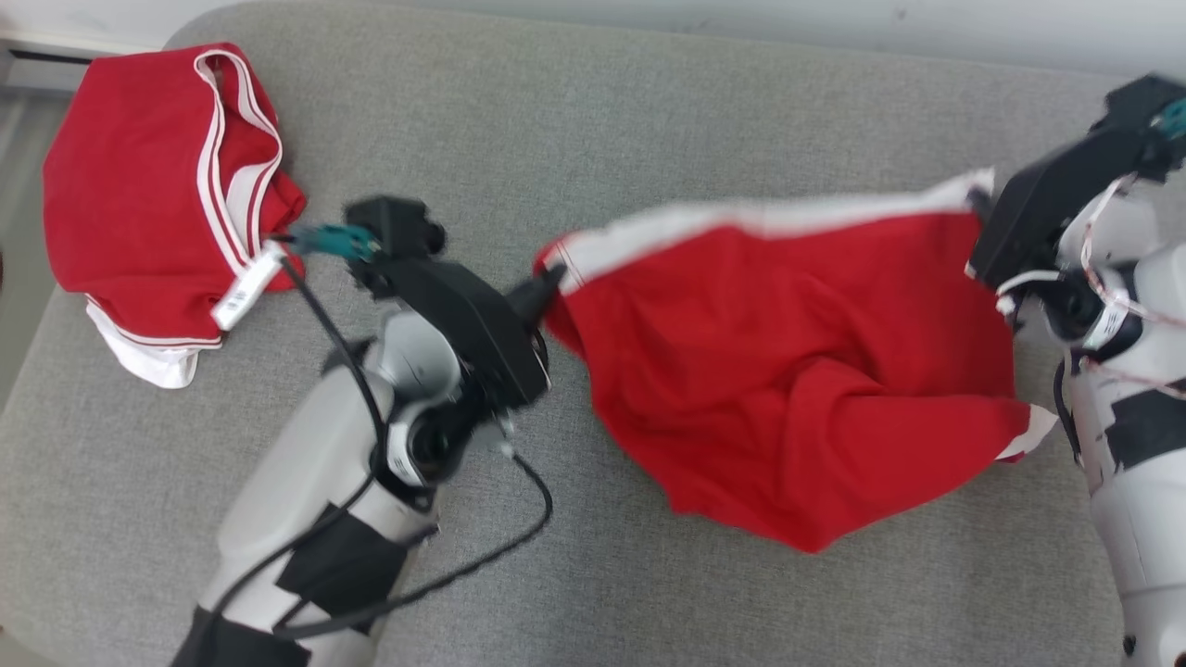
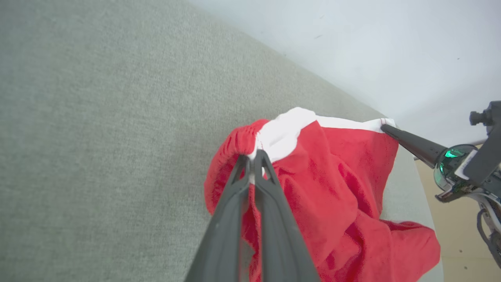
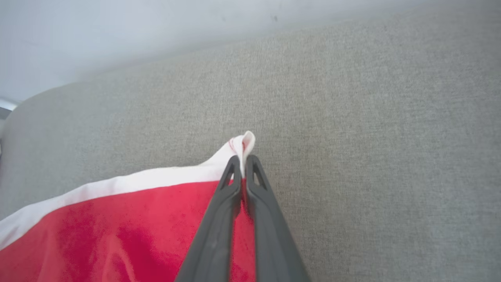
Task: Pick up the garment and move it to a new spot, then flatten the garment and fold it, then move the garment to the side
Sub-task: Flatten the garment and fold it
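The garment [image 1: 788, 371] is red with a white band along its top edge, and it hangs stretched between my two grippers above the grey cushion [image 1: 593, 139]. My left gripper [image 1: 553, 275] is shut on its left white corner, seen up close in the left wrist view [image 2: 253, 156]. My right gripper [image 1: 977, 199] is shut on the right white corner, whose tip pokes out past the fingertips [image 3: 243, 158]. The red body [image 2: 336, 203] sags in folds below the taut band. The right gripper's tip [image 2: 385, 127] also appears in the left wrist view.
A second red garment with white stripes [image 1: 167, 204] lies bunched at the cushion's far left corner. A pale wall [image 3: 117, 39] runs behind the cushion. The cushion's right edge [image 2: 422, 203] drops to a tan floor. A black cable [image 1: 445, 574] loops off my left forearm.
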{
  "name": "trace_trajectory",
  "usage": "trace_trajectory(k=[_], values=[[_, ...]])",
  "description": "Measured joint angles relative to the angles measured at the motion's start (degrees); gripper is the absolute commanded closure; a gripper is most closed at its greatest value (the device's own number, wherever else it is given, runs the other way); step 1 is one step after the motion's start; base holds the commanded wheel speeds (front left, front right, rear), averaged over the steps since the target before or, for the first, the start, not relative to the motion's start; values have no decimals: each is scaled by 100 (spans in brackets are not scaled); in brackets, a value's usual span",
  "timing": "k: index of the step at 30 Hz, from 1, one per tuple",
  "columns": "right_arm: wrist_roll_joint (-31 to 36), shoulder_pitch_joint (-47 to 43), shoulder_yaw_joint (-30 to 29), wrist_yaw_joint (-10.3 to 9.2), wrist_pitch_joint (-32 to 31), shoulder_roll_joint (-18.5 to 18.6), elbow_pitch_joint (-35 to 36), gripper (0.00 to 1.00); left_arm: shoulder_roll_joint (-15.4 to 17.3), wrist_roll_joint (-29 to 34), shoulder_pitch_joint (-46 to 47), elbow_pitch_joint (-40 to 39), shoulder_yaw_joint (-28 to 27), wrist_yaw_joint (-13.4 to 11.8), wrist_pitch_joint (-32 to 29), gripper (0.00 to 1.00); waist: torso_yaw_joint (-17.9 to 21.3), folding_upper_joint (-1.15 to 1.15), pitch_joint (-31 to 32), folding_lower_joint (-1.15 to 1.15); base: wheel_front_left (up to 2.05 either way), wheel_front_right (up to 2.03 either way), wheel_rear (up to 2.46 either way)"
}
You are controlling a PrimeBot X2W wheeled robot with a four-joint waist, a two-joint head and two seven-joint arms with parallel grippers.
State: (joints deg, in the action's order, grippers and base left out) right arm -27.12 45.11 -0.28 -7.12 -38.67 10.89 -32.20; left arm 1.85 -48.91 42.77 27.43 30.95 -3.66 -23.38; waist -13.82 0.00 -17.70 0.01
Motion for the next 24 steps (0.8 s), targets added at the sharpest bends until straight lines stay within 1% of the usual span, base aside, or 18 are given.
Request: trace_trajectory(k=[3, 6, 11, 13, 14, 15, 16, 19, 22, 24], values=[[16, 204, -291, 0, 454, -144, 11, 100, -11, -19, 186, -19, -200, -118, 472, 100, 46, 0, 65, 0, 0, 0, 0], [45, 531, -604, -1, 1103, -263, 97, 100, -15, 31, 539, -78, -461, -223, 1139, 100, 104, 0, 147, 0, 0, 0, 0], [51, 1077, -737, 1, 2151, -205, 611, 100, -60, 208, 1165, -634, -853, -236, 2375, 100, 209, 0, 345, 0, 0, 0, 0], [49, 1049, -747, 46, 2391, -178, 714, 100, -80, 208, 1195, -768, -850, -230, 2585, 100, 251, 0, 448, -1, 0, 0, 0], [48, 959, -736, 130, 2442, -166, 793, 100, -82, 208, 1157, -769, -812, -226, 2636, 100, 272, 0, 503, 0, 0, 0, 0], [41, 612, -711, 302, 2479, -109, 912, 100, -67, 237, 954, -745, -662, -94, 2651, 100, 313, 0, 621, -1, 0, 0, 0], [41, 357, -675, 401, 2454, -63, 1004, 100, -54, 272, 785, -730, -559, -75, 2651, 100, 333, -1, 681, -1, 0, 0, 0], [40, -491, -558, 577, 2358, -25, 1405, 100, -14, 385, 120, -722, -319, 15, 2644, 100, 399, 0, 850, -1, 0, 0, 0], [-53, -1205, -437, 772, 2202, -132, 1884, 100, 160, 398, -478, -760, -200, 25, 2643, 100, 496, 0, 972, -1, 0, 0, 0], [-203, -1732, -331, 928, 2042, -270, 2324, 100, 289, 365, -830, -972, -152, 133, 2606, 100, 570, 0, 1034, -1, 0, 0, 0]])
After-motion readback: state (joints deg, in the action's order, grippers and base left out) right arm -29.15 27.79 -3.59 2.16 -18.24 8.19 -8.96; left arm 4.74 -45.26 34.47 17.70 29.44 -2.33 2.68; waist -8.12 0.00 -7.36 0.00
